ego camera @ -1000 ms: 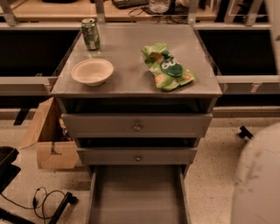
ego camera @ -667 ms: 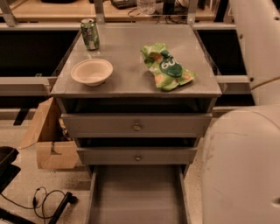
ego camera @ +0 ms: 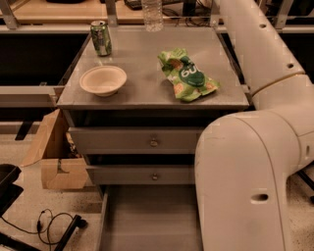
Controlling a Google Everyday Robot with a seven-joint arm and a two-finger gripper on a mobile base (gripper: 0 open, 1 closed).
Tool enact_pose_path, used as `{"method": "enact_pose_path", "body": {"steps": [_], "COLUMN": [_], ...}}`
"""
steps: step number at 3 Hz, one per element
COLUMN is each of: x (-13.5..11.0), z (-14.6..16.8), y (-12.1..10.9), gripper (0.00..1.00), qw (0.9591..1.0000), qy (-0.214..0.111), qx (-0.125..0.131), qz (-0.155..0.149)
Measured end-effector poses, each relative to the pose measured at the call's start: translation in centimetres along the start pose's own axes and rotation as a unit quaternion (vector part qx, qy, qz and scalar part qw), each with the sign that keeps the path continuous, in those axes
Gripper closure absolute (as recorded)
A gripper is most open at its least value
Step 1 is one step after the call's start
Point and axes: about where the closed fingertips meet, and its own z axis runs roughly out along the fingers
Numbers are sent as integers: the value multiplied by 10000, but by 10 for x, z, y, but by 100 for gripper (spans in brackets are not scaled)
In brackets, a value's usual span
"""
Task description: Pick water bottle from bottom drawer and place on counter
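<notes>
The water bottle [ego camera: 152,14] is clear and ribbed. It is held upright in my gripper above the back edge of the counter [ego camera: 142,88], with its cap cut off by the top of the view. The bottom drawer [ego camera: 147,220] is pulled open, and the part of its grey floor that shows is bare. My white arm [ego camera: 245,162] fills the right side, rising from the lower right to the top edge. My gripper is out of view beyond that top edge.
On the counter are a green soda can [ego camera: 101,37] at the back left, a beige bowl [ego camera: 103,80] and a green snack bag [ego camera: 187,74]. Two shallower drawers [ego camera: 154,142] are shut. A cardboard box [ego camera: 54,157] and cables [ego camera: 49,223] lie on the floor at left.
My arm has swung in from the right. It now covers the right side of the cabinet and part of the open drawer. The things on the counter have not moved.
</notes>
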Motion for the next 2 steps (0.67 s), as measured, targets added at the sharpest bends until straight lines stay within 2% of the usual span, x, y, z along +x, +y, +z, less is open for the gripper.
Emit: {"method": "enact_pose_path", "body": {"steps": [1, 2], "x": [19, 41], "z": [26, 54], "y": [-5, -8], "gripper": [100, 100], "qw": [9999, 9990], "qy": [-78, -321], "qx": [-15, -67], "qz": [103, 309]}}
